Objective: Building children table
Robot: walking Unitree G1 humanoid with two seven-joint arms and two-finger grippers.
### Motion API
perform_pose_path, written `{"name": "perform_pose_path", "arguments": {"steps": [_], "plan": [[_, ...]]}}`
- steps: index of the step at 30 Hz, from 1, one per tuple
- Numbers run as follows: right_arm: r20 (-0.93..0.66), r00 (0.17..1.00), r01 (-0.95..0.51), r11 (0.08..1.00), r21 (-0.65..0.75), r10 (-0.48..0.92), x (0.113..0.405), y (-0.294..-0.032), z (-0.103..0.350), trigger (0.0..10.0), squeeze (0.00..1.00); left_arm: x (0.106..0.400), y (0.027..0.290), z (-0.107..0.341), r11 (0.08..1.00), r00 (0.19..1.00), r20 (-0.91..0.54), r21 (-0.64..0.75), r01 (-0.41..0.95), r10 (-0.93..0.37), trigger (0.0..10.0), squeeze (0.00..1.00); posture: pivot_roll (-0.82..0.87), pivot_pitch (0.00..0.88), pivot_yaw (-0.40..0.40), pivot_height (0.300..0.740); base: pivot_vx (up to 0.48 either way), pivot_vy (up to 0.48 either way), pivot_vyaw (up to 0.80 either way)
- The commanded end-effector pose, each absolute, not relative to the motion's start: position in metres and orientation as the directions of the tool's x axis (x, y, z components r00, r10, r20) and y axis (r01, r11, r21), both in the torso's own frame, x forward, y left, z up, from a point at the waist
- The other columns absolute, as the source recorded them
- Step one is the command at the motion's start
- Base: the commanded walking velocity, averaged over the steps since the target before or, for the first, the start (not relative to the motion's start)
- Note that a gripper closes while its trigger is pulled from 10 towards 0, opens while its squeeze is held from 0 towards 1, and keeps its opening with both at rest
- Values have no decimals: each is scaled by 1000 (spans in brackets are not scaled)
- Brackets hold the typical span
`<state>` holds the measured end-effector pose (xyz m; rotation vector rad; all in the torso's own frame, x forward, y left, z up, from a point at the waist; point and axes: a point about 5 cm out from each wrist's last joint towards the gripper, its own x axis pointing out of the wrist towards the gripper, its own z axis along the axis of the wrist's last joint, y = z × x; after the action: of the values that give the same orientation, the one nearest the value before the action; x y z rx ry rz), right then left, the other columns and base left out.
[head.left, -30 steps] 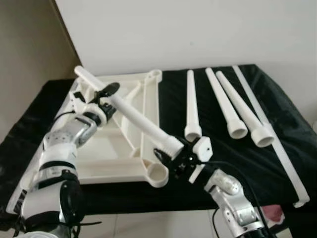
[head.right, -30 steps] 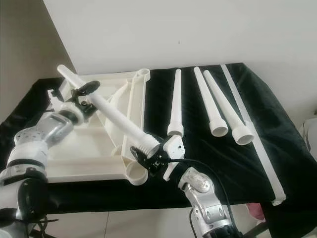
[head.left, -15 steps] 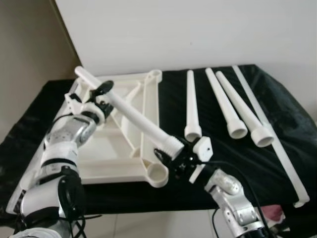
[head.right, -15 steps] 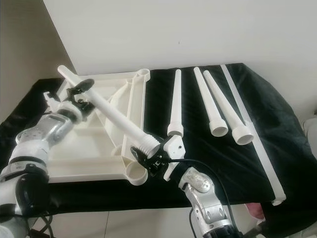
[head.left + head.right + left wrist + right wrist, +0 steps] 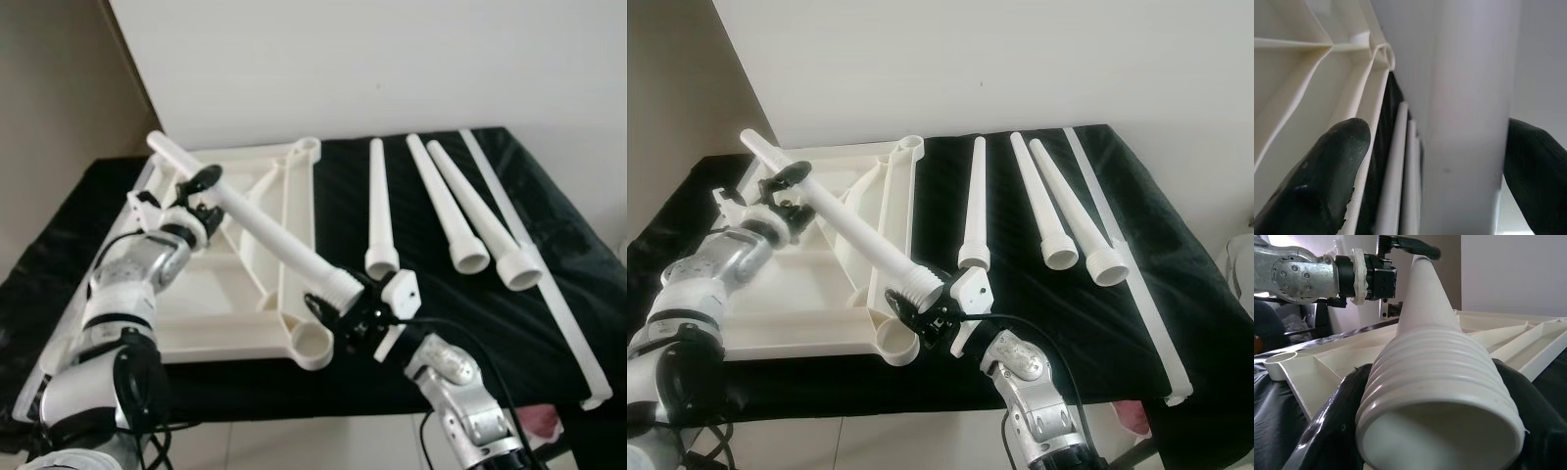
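White plastic dominates my view. Nearest me, my right gripper [image 5: 345,315] pinches the ribbed, threaded open end of a tapered table leg [image 5: 263,226], its black fingers [image 5: 1330,431] pressed against both sides of the collar. That leg slants up and away to my left gripper [image 5: 199,187], whose fingers [image 5: 1327,171] sit either side of the narrow shaft, open around it above the tabletop. Beneath lies the inverted tabletop panel [image 5: 211,304], ribs upward, with a round corner socket [image 5: 313,345] just beside the threaded end. Farther right, three loose legs [image 5: 379,211] and a long flat strip [image 5: 534,259] lie on black cloth [image 5: 441,304]. Beyond stands a pale wall [image 5: 392,59].
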<state>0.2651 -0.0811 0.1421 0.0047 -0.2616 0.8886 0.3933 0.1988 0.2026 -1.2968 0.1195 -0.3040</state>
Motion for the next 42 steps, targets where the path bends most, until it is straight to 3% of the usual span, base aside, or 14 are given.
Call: {"name": "perform_pose_path", "arguments": {"steps": [1,18,24,39,42], "plan": [[243,589,-773,625,-110,771,265,-79,145,10000,0,383,194,222,117,781,483,-817,564,-396,0,0,-110,2,104,740,0,0,0],[243,593,-769,629,-113,768,268,-81,146,10000,0,371,176,222,233,631,446,-669,706,-634,0,0,-110,0,102,740,0,0,0],[242,592,-771,627,-107,769,266,-80,144,10000,0,371,177,224,238,642,452,-670,703,-619,0,0,-110,0,99,740,0,0,0],[233,587,-777,620,-110,776,263,-81,143,10000,0,372,183,234,150,690,525,-732,665,-499,0,0,-112,0,88,740,0,0,0],[227,585,-779,617,-110,778,263,-82,142,10000,0,373,186,237,98,702,546,-754,650,-457,0,0,-112,1,86,740,0,0,0]]}}
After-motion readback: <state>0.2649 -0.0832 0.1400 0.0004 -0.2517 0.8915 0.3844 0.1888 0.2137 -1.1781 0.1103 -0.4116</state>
